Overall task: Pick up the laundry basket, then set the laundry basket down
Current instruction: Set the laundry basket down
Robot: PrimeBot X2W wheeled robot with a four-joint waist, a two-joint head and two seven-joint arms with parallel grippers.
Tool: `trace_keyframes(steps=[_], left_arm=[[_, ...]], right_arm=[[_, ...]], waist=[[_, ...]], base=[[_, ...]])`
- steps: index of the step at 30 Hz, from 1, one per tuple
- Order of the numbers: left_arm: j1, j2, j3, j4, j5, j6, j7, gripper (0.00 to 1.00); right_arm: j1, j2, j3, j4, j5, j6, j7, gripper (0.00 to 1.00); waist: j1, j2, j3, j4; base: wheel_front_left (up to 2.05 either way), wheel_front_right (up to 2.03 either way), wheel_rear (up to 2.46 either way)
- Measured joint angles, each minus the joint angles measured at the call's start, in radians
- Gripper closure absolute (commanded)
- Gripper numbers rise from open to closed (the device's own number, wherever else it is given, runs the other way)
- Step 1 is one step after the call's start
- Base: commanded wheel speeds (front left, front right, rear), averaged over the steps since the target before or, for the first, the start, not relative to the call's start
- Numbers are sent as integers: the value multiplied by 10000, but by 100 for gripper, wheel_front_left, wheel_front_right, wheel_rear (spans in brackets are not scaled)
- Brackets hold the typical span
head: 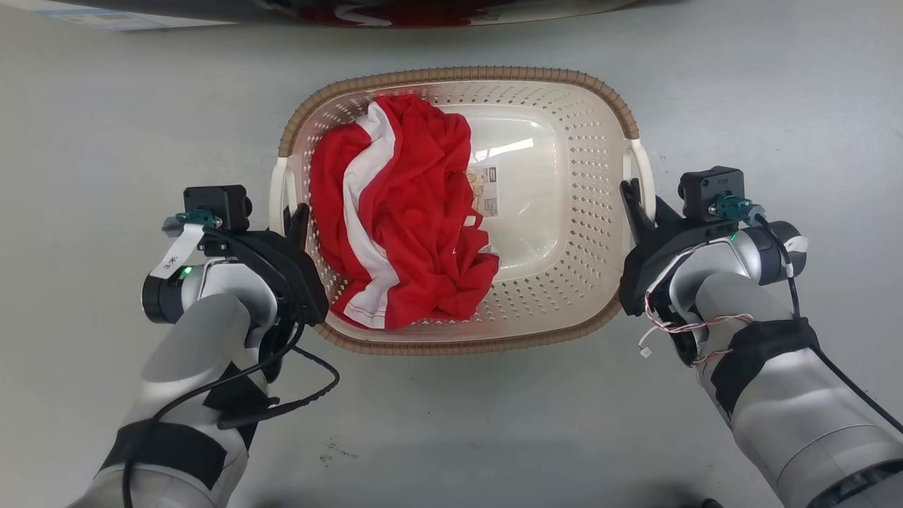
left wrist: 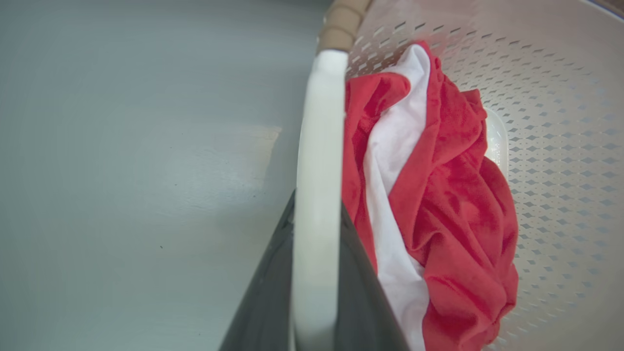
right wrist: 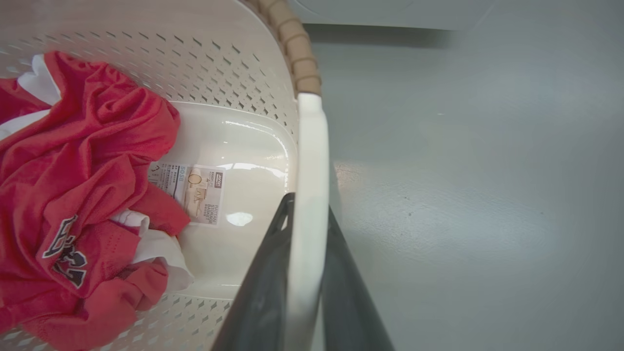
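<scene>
The laundry basket [head: 564,212] is cream-white and perforated with a brown woven-look rim, and sits over the grey floor between my arms. A crumpled red and white garment [head: 409,212] lies in its left half. My left gripper [head: 293,219] is shut on the white left handle [head: 279,187]. In the left wrist view that handle [left wrist: 317,170] runs between the dark fingers [left wrist: 263,292] of the left gripper [left wrist: 317,204]. My right gripper [head: 633,201] is shut on the right handle [head: 643,166]. The right wrist view shows the right gripper [right wrist: 309,202] clamping this handle [right wrist: 309,146].
Bare grey floor [head: 762,92] surrounds the basket on all sides. A dark curved object with red showing in it [head: 395,13] crosses the top edge of the head view. A printed label [head: 485,192] is stuck to the basket's bottom.
</scene>
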Motion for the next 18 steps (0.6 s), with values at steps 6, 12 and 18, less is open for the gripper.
trace_keyframes(steps=[6, 12, 18], left_arm=[[-38, 0, -15, 79, -2, -79, 4, 100], [-158, 242, 4, 188, -29, -79, 52, 0], [-183, 224, -86, 230, -29, -81, 46, 0]], right_arm=[[-47, 15, 40, 107, -42, 63, -71, 10], [-112, -201, 13, 213, -63, 92, -230, 0], [-116, -205, 33, 255, -69, 148, -385, 0]], waist=[[0, 0, -47, 13], [0, 0, -85, 31], [0, 0, -248, 55]], base=[[0, 0, 0], [0, 0, 0], [0, 0, 0]])
